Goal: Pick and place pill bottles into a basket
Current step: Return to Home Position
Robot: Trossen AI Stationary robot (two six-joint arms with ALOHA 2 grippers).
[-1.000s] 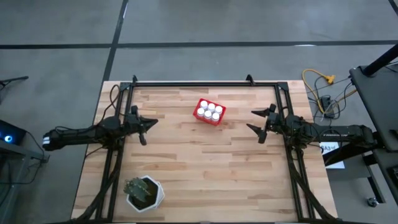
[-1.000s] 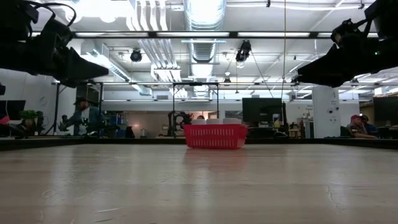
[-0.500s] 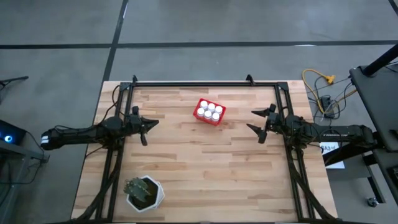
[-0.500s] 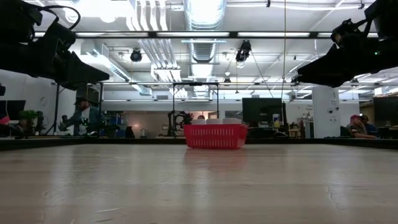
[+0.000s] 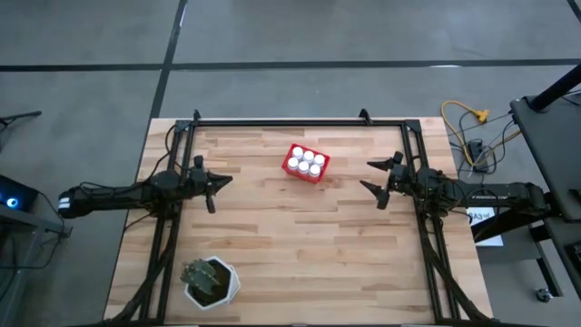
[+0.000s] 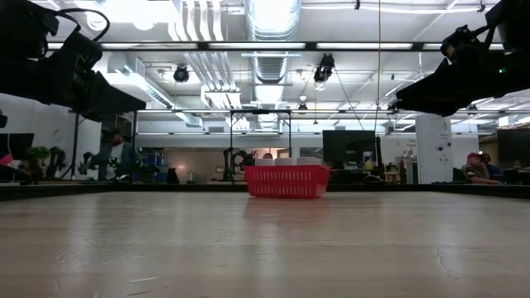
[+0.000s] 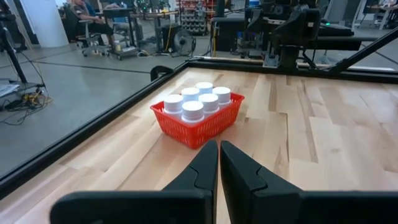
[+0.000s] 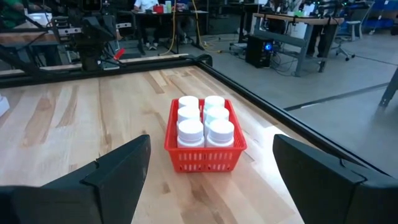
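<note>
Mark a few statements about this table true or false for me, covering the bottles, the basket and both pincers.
All six pill bottles stand inside the basket. True.
The left pincer is wide open. False: it is shut, holding nothing.
The right pincer is open and empty, apart from the basket. True.
The plant pot touches the basket. False: it stands far off, at a corner of the table on the left arm's side.

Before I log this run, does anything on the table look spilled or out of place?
Nothing stands out: six pill bottles stand upright in the basket, which sits slightly skewed. Left gripper and right gripper hang clear.
</note>
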